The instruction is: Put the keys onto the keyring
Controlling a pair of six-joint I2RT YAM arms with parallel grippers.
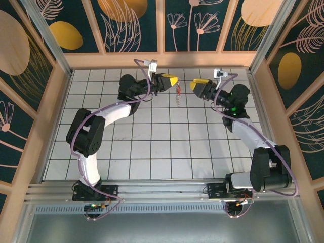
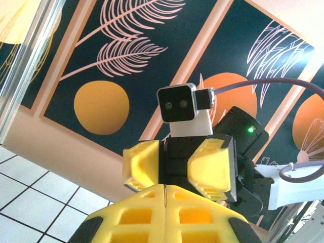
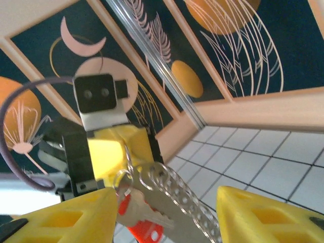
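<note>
I work in a lab-style robot cell, not a home: my left arm [image 1: 104, 117] and right arm [image 1: 249, 132] are bolted to an aluminium rail [image 1: 162, 188] edging a white gridded counter [image 1: 152, 147], boxed in by wood-framed wall panels [image 1: 130, 25] printed with leaves and orange discs.

Two robot arms stand on one tiled worktop [image 1: 152, 152]: the left arm [image 1: 109, 114] and the right arm [image 1: 248, 132]. Each carries one gripper, the left gripper [image 1: 174, 81] and the right gripper [image 1: 195, 84]. There is one keyring [image 3: 126, 174], one springy spiral coil [image 3: 187, 202] and one red-headed key [image 3: 146, 232].
</note>
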